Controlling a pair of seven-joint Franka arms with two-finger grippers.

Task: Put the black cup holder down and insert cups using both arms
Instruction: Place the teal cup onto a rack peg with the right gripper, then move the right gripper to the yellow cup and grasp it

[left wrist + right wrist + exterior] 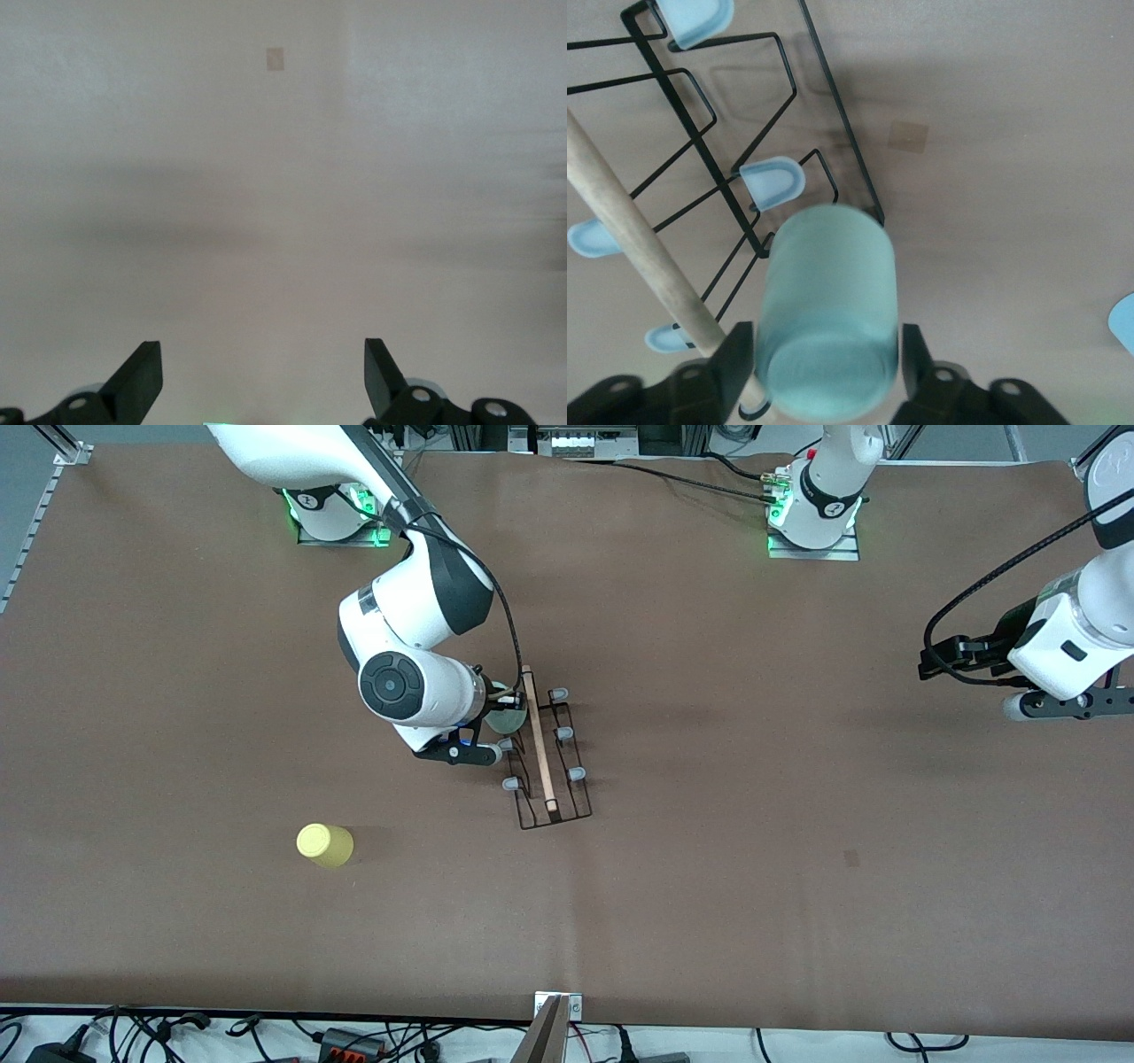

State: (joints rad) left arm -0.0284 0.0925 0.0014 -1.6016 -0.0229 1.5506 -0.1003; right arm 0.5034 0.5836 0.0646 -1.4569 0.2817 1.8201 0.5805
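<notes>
- Brown paper-covered table: fills the front view; both wrist views show only a patch of its surface.
- Right white robot arm: reaches from its base down to the middle of the table. In the front view the wrist housing hides most of what is between its fingers.
- Left white robot arm: waits raised at its own end of the table, well apart from the rack.
- Thin black wire cup holder with a light wooden rod handle: stands at mid-table. The front view shows its pale grey-blue tipped pegs on both sides of the rod; the right wrist view shows the wire loops and rod close up.
- Right gripper: over the end of the rack farther from the front camera. Its fingers are opening on both sides of a pale blue-green plastic tumbler, beside the rod. The front view shows only a sliver of this cup past the wrist.
- Left gripper: fingers spread apart, nothing between them, bare table below. The left wrist view shows this; the front view also shows the gripper empty.
- Small yellow plastic tumbler: on the table, nearer the front camera than the rack, toward the right arm's end. Seen in the front view only.
</notes>
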